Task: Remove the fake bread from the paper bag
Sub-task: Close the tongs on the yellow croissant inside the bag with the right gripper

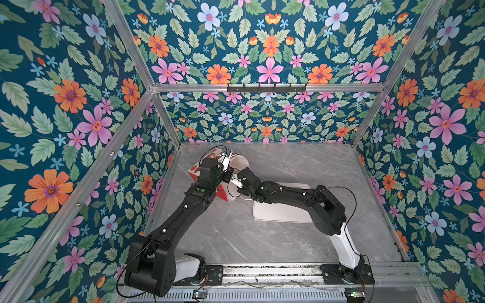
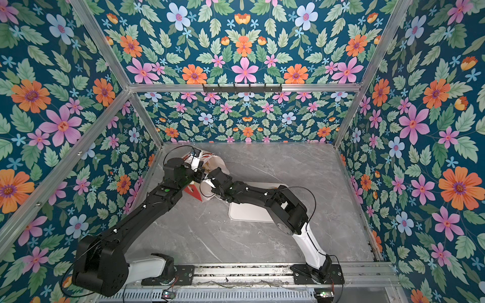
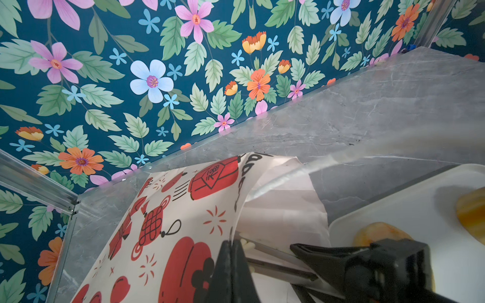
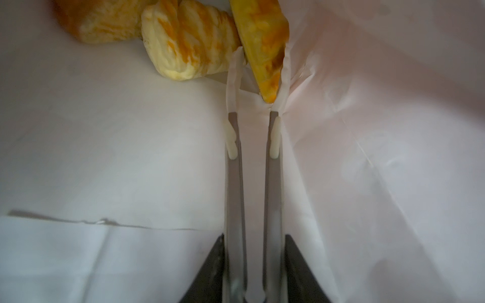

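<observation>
Fingers [image 4: 234, 183] of right gripper [image 4: 258, 86]: narrowly parted, around the pointed tip of a triangular fake bread [image 4: 262, 39], deep inside the paper bag [image 4: 105, 157]. Two more pastries, a striped roll [image 4: 189, 39] and a browner piece [image 4: 105, 23], lay just left of it against the white lining.

Left gripper [image 3: 232, 248]: fingers pressed together on the bag's rim.

Paper bag, in both top views [image 1: 240, 162] [image 2: 217, 164]: far left of the grey table [image 1: 288, 162], mouth turned right, just beside a white tray [image 1: 283, 212].

Tray contents, left wrist view: two golden pastries [image 3: 380, 233] [image 3: 472, 210], both partly hidden.
</observation>
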Robot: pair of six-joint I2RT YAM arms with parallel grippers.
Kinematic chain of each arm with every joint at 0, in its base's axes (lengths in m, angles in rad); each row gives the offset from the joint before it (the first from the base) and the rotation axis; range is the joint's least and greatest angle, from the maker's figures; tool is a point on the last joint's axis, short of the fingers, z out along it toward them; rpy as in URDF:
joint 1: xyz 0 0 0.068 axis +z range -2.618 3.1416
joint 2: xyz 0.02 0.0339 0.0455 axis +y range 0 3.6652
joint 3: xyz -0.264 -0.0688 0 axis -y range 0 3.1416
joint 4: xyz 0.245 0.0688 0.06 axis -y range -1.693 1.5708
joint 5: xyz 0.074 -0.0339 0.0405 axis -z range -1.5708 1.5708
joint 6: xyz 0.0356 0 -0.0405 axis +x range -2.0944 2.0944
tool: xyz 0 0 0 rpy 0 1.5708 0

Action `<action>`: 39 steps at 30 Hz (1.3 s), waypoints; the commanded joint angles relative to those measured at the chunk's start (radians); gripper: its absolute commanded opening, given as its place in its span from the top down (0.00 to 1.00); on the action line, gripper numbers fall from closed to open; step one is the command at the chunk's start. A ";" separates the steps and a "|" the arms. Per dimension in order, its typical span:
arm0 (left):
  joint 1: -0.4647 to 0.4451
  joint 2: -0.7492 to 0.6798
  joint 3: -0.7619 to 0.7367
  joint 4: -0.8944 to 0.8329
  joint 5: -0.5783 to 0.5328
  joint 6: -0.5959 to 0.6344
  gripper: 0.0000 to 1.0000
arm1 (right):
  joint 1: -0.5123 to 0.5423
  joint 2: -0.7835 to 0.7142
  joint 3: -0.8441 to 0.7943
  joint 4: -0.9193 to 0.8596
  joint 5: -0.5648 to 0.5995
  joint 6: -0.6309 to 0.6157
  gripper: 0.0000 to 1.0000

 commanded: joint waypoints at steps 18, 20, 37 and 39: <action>-0.002 -0.015 0.007 0.006 0.022 -0.006 1.00 | 0.013 -0.050 -0.182 0.273 0.064 -0.024 0.68; -0.001 -0.017 0.008 0.005 0.030 -0.009 1.00 | 0.013 -0.031 -0.165 0.283 0.070 -0.044 0.68; -0.001 -0.013 0.014 0.002 0.048 -0.010 1.00 | 0.014 0.084 -0.004 0.247 0.102 -0.152 0.68; -0.001 -0.015 0.013 0.000 0.046 -0.009 1.00 | 0.013 0.090 0.011 0.228 0.095 -0.152 0.70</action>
